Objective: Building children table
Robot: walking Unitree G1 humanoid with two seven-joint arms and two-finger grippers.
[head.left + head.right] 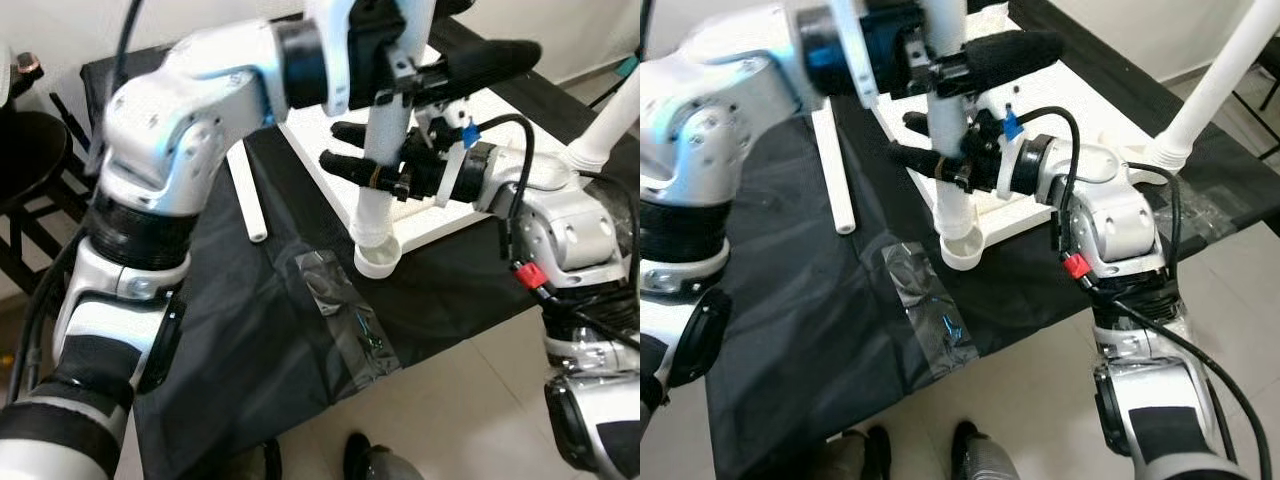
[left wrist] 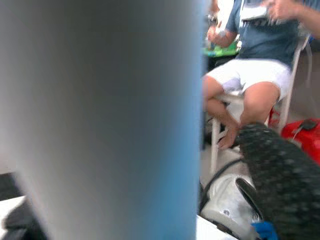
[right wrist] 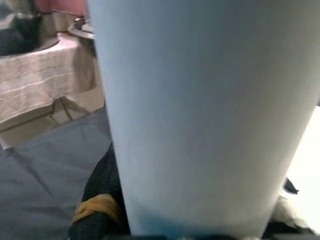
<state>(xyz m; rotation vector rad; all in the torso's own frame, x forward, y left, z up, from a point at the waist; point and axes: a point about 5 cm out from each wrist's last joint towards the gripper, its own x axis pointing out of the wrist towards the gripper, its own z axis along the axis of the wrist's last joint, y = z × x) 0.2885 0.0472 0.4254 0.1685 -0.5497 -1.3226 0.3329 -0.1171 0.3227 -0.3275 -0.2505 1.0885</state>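
A white table leg (image 1: 378,200) stands upright with its flared end (image 1: 377,260) down at the near corner of the white tabletop (image 1: 445,222), which lies flat on a black cloth. My left gripper (image 1: 400,60) is shut on the leg high up, one black finger (image 1: 490,55) reaching past it. Lower down, my right gripper (image 1: 365,150) is shut on the same leg from the right side. The leg (image 2: 100,120) looms close and blurred in the left wrist view, and the leg (image 3: 200,115) is just as near in the right wrist view.
A second white leg (image 1: 1210,90) rises at the tabletop's far right corner. A loose white tube (image 1: 247,190) lies on the cloth (image 1: 230,330) to the left, near a taped patch (image 1: 340,310). A black stool (image 1: 25,150) stands far left. A seated person (image 2: 255,75) is beyond.
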